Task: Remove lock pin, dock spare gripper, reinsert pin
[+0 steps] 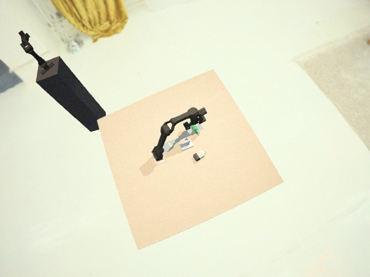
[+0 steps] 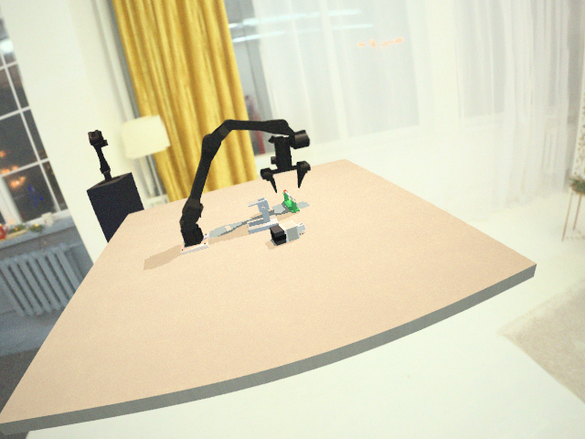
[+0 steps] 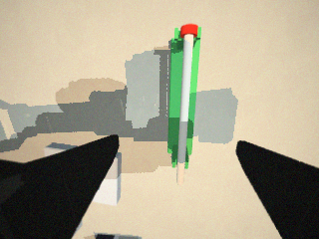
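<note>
Top view. Surface: square, pale tan, finely grained. Arm: black, jointed, arched over it. Mount: pale, with a flat base, between the arm's foot and the green cradle. Spare gripper: blocky, one end dark, the other light, lying near the mount. Writing: none legible. Beyond the surface, a tall dark pedestal bearing a second black arm.

Exterior view. Surface edge grey. Mount upright on its base, pale grey-blue; spare gripper on its side just beside it, undocked. Fingers tapered, pointing down above the cradle, spread wide with nothing between them. Behind, a yellow curtain in soft folds and a pale lampshade.

Wrist view. Lock pin: slender, round, whitish, with a red cap, lying lengthwise along the green cradle, out of the socket. Fingers black, pointed, wide apart, one at either side of the frame.
</note>
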`<state>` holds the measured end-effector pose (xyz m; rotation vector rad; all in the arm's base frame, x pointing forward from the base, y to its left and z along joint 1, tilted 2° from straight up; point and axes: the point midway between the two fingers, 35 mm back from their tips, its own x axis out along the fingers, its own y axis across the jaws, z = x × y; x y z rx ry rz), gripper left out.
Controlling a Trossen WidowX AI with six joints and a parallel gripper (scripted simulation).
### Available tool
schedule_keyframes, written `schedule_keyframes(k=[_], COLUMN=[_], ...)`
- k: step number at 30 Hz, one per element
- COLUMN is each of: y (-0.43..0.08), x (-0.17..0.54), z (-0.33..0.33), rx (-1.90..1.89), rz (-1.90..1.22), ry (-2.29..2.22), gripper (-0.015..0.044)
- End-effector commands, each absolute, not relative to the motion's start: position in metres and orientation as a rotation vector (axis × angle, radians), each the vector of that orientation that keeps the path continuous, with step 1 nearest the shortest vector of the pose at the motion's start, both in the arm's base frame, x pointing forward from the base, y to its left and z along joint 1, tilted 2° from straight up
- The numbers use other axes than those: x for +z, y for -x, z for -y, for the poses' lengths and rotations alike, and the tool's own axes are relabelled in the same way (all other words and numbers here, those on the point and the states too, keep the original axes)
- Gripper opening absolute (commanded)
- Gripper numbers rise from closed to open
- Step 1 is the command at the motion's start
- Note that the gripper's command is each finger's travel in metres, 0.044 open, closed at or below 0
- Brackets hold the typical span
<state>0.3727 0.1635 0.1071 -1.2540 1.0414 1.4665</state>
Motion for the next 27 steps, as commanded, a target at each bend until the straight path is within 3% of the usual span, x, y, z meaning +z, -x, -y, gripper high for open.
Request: schedule_keyframes(k=[1, 12, 20, 27], y=[-0.373, -0.372, -0.369, -0.387], x=[0.118, 0.142, 0.197, 0.186], z=[-0.163, -0.162, -0.159, -0.126], rx=[1.466, 1.461, 1.394, 1.237], rz=[-1.041, -1.039, -0.969, -0.961], ry=[1.254, 1.252, 1.258, 1.073], gripper=[0.044, 0.044, 0.044, 0.044])
